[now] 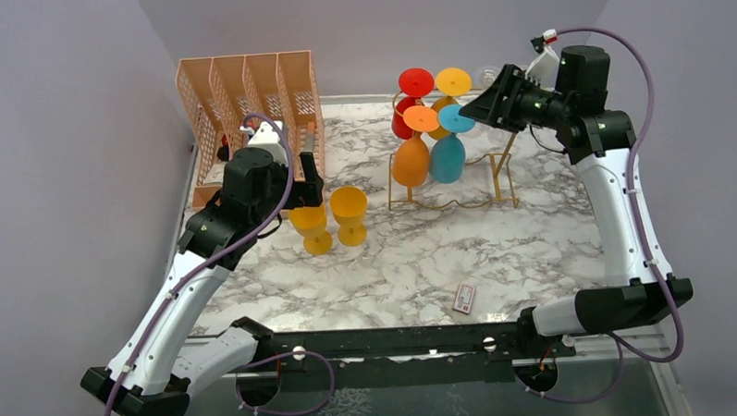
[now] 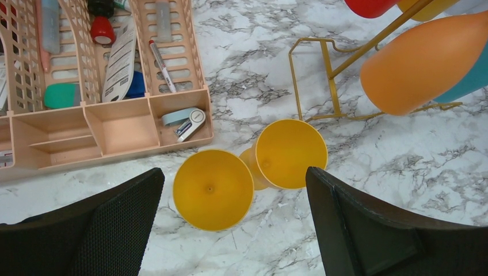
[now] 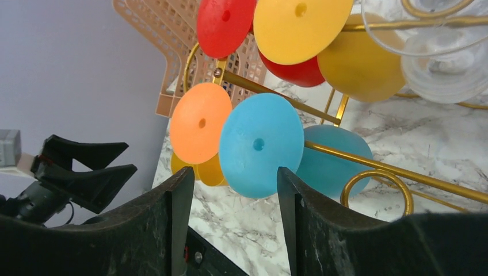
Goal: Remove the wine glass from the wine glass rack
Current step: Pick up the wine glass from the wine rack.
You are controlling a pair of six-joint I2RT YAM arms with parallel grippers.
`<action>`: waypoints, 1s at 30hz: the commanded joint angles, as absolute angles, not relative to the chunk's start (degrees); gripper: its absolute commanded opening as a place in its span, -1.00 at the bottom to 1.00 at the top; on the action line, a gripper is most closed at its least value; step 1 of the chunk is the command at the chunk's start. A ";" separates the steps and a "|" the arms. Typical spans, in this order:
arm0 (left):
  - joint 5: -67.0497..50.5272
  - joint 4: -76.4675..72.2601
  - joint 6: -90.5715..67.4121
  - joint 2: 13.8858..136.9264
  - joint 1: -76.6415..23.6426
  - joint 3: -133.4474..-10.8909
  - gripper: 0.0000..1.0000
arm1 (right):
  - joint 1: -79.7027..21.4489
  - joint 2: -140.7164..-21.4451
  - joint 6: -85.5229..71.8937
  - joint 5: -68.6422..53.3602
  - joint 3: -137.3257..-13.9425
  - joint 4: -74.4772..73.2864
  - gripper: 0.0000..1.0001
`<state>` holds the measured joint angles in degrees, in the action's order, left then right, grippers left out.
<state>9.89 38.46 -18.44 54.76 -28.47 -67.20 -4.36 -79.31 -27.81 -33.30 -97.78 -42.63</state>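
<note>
Half open at right end effector, reaching, framing blue wine glass at 12 o'clock; wide open, empty at left end effector. Next, likely: pinch, slide off rack.

lab booth; plain walls, marble tabletop
</note>
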 commanded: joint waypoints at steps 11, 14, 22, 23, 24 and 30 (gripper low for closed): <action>10.64 38.32 -19.58 51.70 -28.21 -66.88 0.98 | -7.77 -81.60 -26.15 -23.97 -101.47 -45.95 0.07; 10.32 38.40 -19.69 51.68 -28.21 -67.05 0.98 | -8.21 -81.55 -26.86 -22.98 -100.66 -45.39 0.05; 10.36 38.43 -20.17 51.03 -28.22 -66.64 0.98 | -8.38 -81.56 -27.20 -21.31 -99.70 -45.54 0.03; 10.34 38.41 -20.27 50.85 -28.26 -66.60 0.98 | -8.36 -81.42 -27.32 -20.94 -99.29 -45.39 0.03; 10.29 38.42 -20.37 50.76 -28.26 -66.55 0.98 | -8.43 -81.18 -27.45 -20.38 -98.93 -45.28 0.03; 10.06 38.53 -20.56 50.74 -28.21 -66.49 0.98 | -8.53 -81.29 -27.50 -20.93 -97.60 -44.72 -0.03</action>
<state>9.89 38.89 -19.92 51.62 -28.47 -67.05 -8.19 -81.12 -27.18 -21.87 -98.08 -45.54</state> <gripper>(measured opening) 0.989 0.498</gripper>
